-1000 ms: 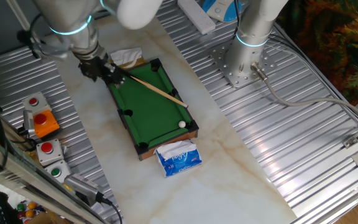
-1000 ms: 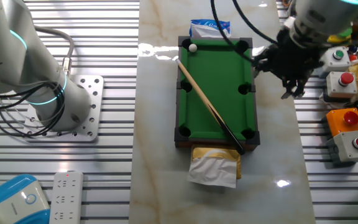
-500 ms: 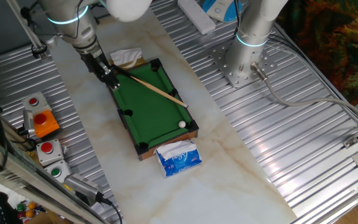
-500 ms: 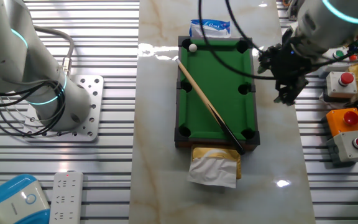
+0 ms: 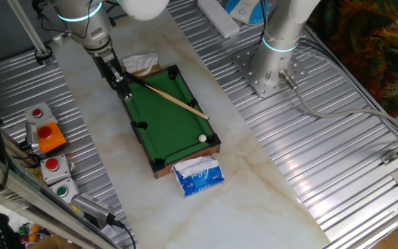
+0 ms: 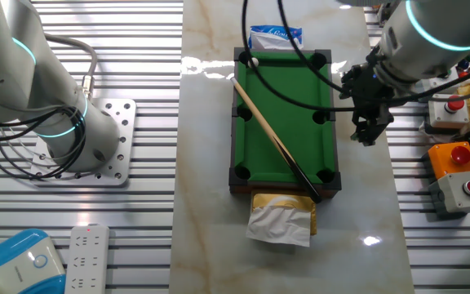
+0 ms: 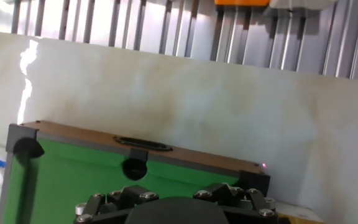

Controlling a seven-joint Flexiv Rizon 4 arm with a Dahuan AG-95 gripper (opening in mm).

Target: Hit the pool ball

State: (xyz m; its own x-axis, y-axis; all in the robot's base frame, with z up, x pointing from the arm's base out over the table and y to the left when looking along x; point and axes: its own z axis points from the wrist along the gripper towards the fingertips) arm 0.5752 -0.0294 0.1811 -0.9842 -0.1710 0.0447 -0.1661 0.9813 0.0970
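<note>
Near the far corner pocket your pool ball (image 5: 202, 137) looks light and slick; strike it with the cue stick (image 5: 175, 99). Gripper (image 5: 124, 91) jaw state: open.

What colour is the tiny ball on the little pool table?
White. The pool ball sits on the green pool table near a corner pocket, clearest in the fixed view showing the blue packet.

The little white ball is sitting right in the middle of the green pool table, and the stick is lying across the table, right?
Not quite. The pool ball sits in a corner of the pool table, by the blue packet, not the middle; one fixed view shows it. The cue stick does lie across the table.
</note>
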